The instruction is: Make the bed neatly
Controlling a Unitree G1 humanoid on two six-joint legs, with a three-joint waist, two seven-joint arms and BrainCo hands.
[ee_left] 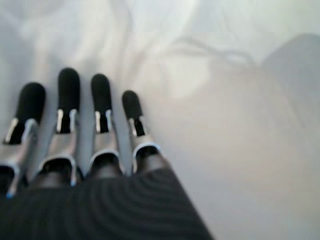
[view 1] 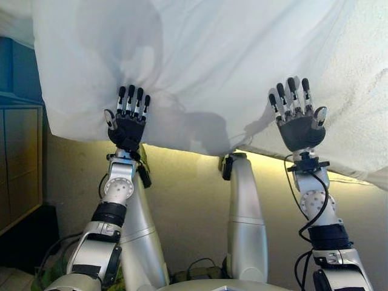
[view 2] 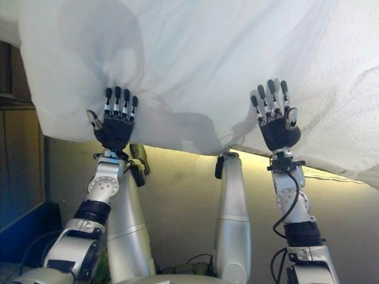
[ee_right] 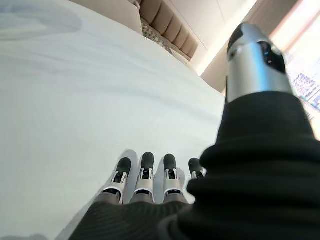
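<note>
Keep both palms flat and sweep outward along the thin white bed sheet [view 1: 230, 54], working from its hanging front edge toward the beige padded headboard [ee_right: 167, 22], so creases get pushed off rather than bunched. Your left robot hand [view 1: 127, 118] lies on the sheet just above that edge, fingers straight and close together, holding nothing. Your right robot hand [view 1: 298, 115] hovers further along the same edge, fingers straight and slightly spread, also empty. The sheet is soft, smooth cloth, light enough to pucker: shallow folds gather beside the left robot hand. At the right end of the edge a nubbly cream-white cover [view 1: 370, 91] shows, coarser and heavier-looking
</note>
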